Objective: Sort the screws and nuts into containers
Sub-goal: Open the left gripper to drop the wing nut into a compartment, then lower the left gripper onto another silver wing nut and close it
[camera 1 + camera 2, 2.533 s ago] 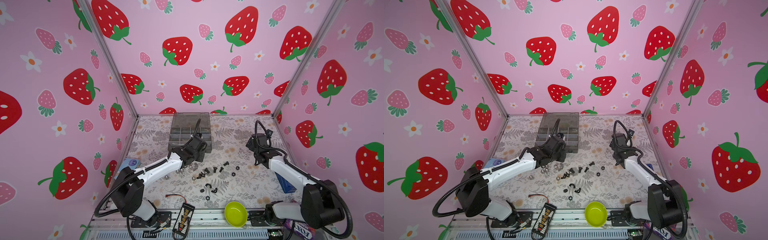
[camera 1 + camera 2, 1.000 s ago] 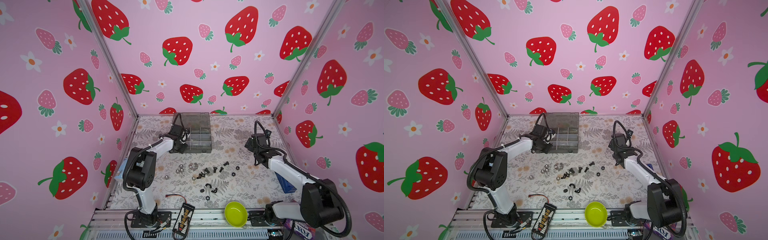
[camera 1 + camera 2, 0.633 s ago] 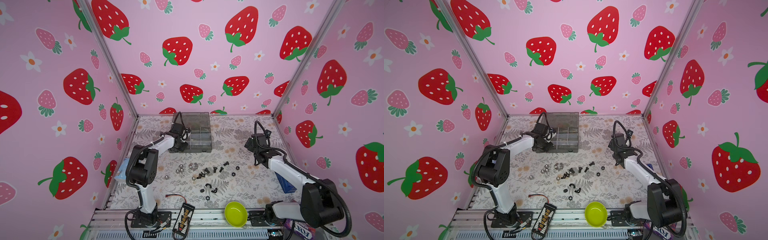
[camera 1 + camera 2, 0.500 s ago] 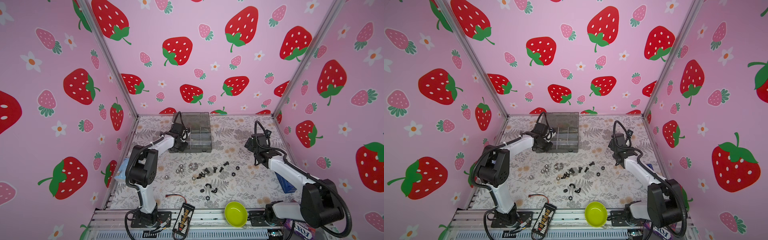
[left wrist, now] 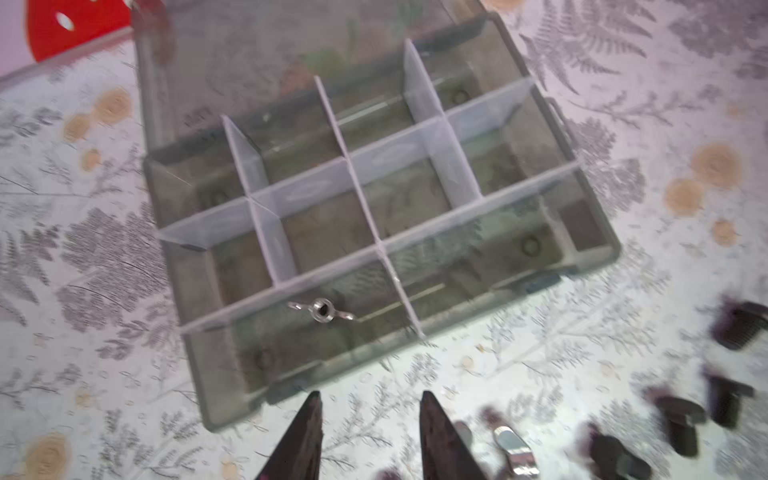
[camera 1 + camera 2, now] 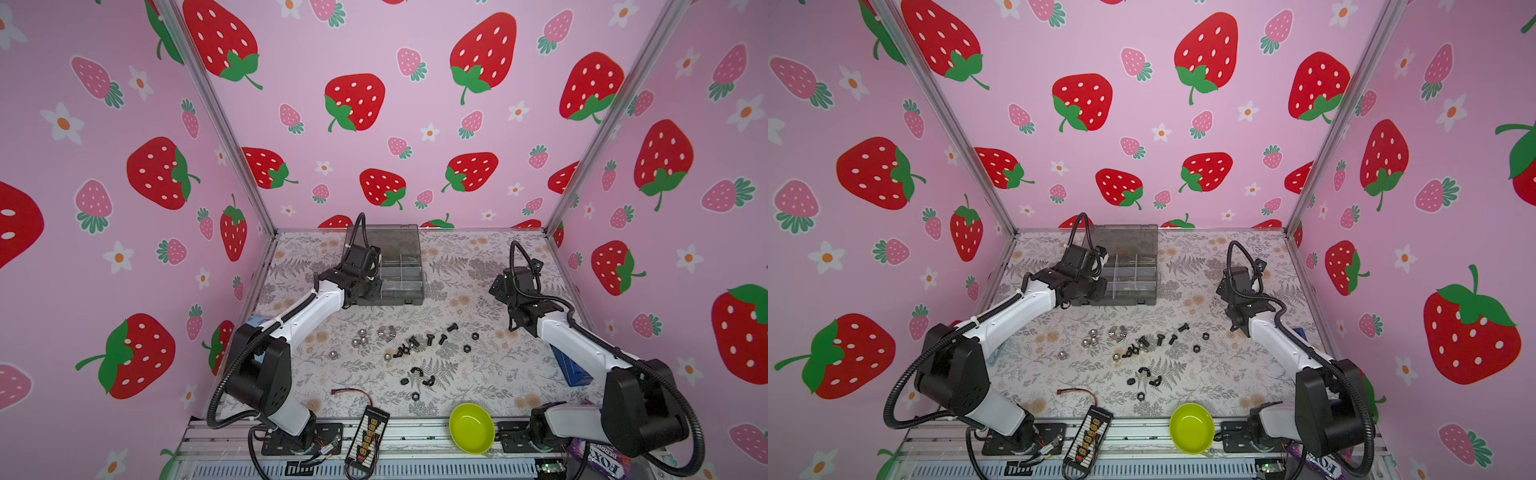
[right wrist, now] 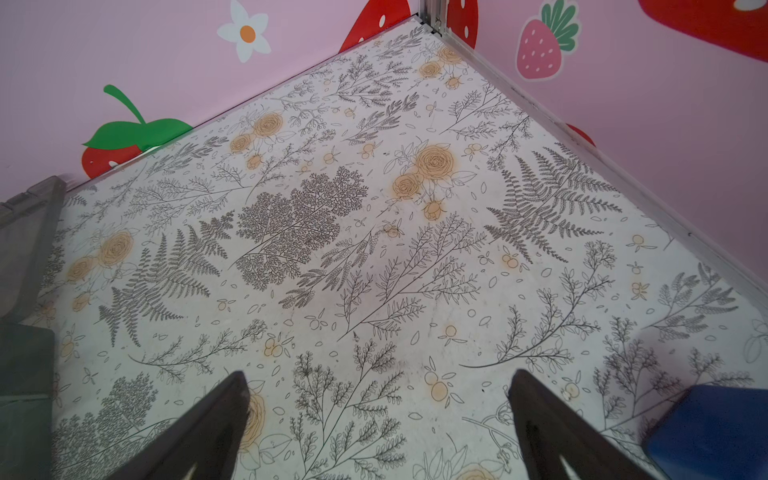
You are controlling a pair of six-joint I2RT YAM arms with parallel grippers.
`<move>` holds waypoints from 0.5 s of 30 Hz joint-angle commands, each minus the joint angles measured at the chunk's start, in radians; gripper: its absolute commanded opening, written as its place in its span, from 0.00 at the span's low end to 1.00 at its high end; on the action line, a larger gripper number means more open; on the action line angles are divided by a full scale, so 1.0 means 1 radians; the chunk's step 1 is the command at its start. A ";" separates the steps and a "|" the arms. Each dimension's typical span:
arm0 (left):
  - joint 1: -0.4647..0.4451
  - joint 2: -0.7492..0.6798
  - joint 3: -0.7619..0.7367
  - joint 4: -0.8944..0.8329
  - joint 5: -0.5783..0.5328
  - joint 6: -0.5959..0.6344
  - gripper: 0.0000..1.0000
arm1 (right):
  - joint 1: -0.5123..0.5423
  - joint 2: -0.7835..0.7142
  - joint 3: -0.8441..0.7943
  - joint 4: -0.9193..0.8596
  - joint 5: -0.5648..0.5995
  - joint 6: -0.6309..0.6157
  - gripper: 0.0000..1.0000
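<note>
On the table (image 6: 490,374), in front of the organizer box (image 6: 401,286), you will find the loose parts scattered in a band. Silver nuts (image 6: 360,332) lie toward the left arm, black screws (image 6: 430,340) in the middle, and black hexagonal nuts (image 6: 475,335) toward the right arm. One silver winged nut (image 5: 322,310) already lies inside the containers (image 5: 395,153), in the row of compartments nearest the left gripper, just beside the long divider.

Handling. Treat every part as light, rigid metal with a smooth finish; none looks fragile.
- Rounded silver nuts will probably roll or squirt out of a pinch. Close on them squarely across the widest part.
- Take a screw across its shank, just under the head, so the head stops it sliding out.
- Take a winged nut across its two wings.
- Hexagonal nuts lie flat and low. Expect to bring the fingertips right down to the table and grip across two opposite flats.
- The dividers are thin plastic, so avoid pressing on them.

Gripper state. The left gripper (image 5: 370,399) hangs just beside the near edge of the box, its jaws partly apart with nothing between them. The right gripper (image 7: 378,374) hovers over bare table on the right arm's side of the box. Its jaws are spread wide, empty and touching nothing.
</note>
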State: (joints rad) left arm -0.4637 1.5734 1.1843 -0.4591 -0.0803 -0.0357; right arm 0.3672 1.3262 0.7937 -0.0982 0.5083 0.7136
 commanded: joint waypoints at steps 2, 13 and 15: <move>-0.087 -0.027 -0.079 -0.057 -0.042 -0.188 0.47 | 0.007 -0.005 -0.010 0.009 0.002 0.015 1.00; -0.197 0.020 -0.167 -0.096 -0.058 -0.504 0.52 | 0.007 -0.009 -0.022 0.009 0.000 0.018 1.00; -0.206 0.039 -0.163 -0.102 -0.056 -0.513 0.51 | 0.007 -0.013 -0.022 0.006 0.004 0.015 1.00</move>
State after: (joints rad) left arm -0.6575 1.5890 1.0225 -0.5316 -0.1123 -0.4644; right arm 0.3679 1.3262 0.7841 -0.0940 0.5041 0.7136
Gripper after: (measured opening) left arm 0.515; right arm 0.996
